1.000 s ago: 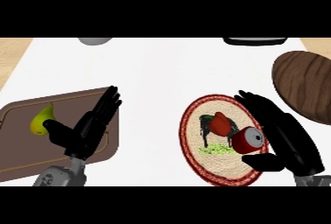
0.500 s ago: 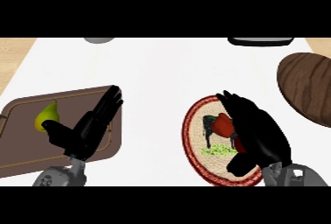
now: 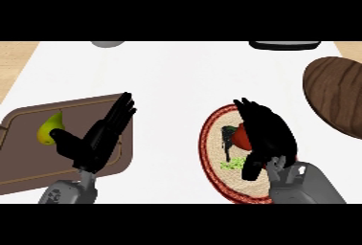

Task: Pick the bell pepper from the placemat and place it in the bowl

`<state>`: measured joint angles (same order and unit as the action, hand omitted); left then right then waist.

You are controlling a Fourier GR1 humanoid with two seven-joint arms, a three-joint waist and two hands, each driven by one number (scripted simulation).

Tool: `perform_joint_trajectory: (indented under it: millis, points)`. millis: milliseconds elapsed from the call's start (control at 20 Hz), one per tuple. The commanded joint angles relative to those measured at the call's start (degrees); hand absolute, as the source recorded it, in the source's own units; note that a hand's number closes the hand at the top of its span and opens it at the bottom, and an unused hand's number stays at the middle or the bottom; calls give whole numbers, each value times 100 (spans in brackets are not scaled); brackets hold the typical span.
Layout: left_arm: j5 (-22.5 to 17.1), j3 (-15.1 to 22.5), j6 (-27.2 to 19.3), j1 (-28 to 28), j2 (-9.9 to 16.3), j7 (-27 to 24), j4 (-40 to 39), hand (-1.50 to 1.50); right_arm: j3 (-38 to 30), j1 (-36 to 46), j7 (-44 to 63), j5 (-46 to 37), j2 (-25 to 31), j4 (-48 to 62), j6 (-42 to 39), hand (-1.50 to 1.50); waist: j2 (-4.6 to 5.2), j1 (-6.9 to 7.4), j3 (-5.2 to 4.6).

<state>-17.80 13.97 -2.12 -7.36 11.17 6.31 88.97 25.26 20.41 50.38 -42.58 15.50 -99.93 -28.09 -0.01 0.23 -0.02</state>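
The right hand (image 3: 265,136) is laid over the pepper (image 3: 240,135) on the placemat (image 3: 212,153), fingers straight and not yet clamped, for lifting into the bowl (image 3: 338,93).

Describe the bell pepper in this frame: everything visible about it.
Only a small red patch of the bell pepper shows, smooth and rounded, on the round woven placemat with its red rim. The right hand lies over it and hides most of it, so its stem and pose cannot be told. Dark and green printed marks on the mat lie beside it.
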Motion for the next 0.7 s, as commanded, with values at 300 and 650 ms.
perform_joint_trajectory:
  millis: [300, 650]
  points:
    - [174, -219, 242, -139, -295, -132, -426, 0, -279, 168, -329, -455, -271, 1066, -260, -150, 6, -13, 2]
    - [406, -211, 274, 438, -315, 139, 401, 0, -54, -351, -442, -1123, -560, 929, -45, -150, -4, -4, 3]
